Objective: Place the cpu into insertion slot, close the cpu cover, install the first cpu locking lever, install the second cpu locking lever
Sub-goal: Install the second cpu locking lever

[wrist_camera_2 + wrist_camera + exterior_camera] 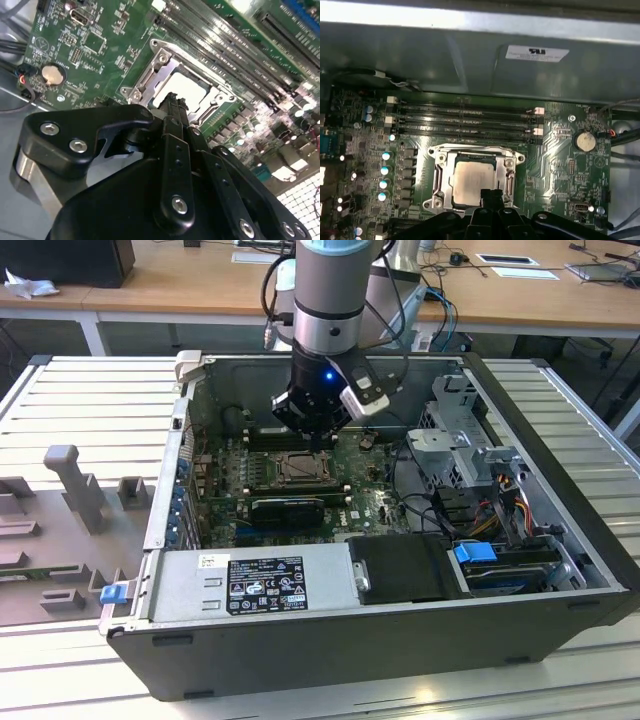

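Observation:
The cpu (472, 177) lies flat in the insertion slot (300, 468) on the green board, its pale metal top showing. Around it the cpu cover (509, 172) lies down flat, framing the chip (190, 89) in its window; the cover's metal rim (161, 64) shines. My gripper (318, 435) hangs just above the slot's far edge, inside the open computer case. In both wrist views its black fingers are pressed together over the edge of the cover, and the gripper (491, 194) (173, 99) is shut with nothing between the fingers. I cannot make out how the locking levers stand.
Long black memory slots (465, 122) run beside the socket, and a coin battery (584, 141) sits on the board. A long black card (288, 506), the power supply (270, 585), a drive cage (470, 440) with cables, and the case walls (180, 440) crowd the gripper.

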